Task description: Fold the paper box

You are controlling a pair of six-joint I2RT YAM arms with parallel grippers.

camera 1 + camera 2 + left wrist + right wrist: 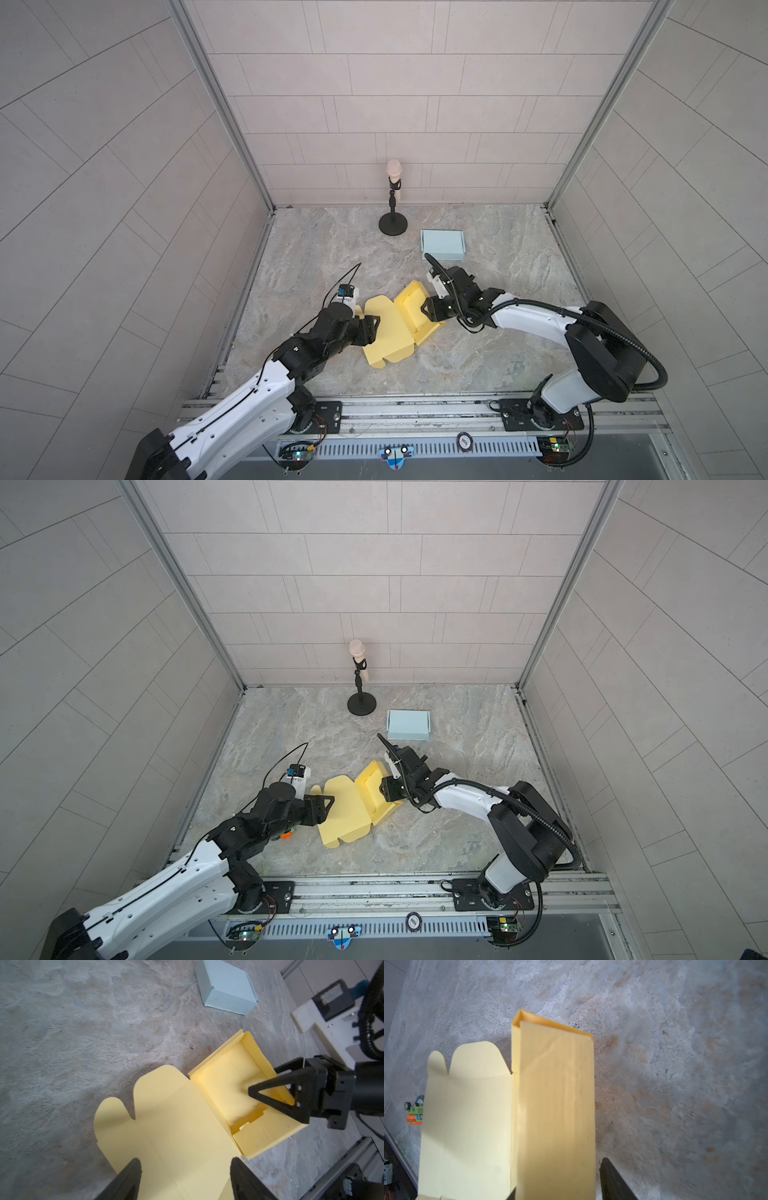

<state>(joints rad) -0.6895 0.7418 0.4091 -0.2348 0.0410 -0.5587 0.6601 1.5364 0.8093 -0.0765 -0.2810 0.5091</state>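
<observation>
- Left gripper (185, 1164) was held wide, empty.
- Yellow paper box (392, 332)'s right wall (554, 1095) was straddled by right gripper (264, 1081); clamping unclear.
- Wall was best creased squarely.

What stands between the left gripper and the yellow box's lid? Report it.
Nothing visible does. The left gripper hangs open just above the flat lid of the yellow paper box. The right gripper straddles the tray wall farther on; the toy car lies beside the lid.
</observation>
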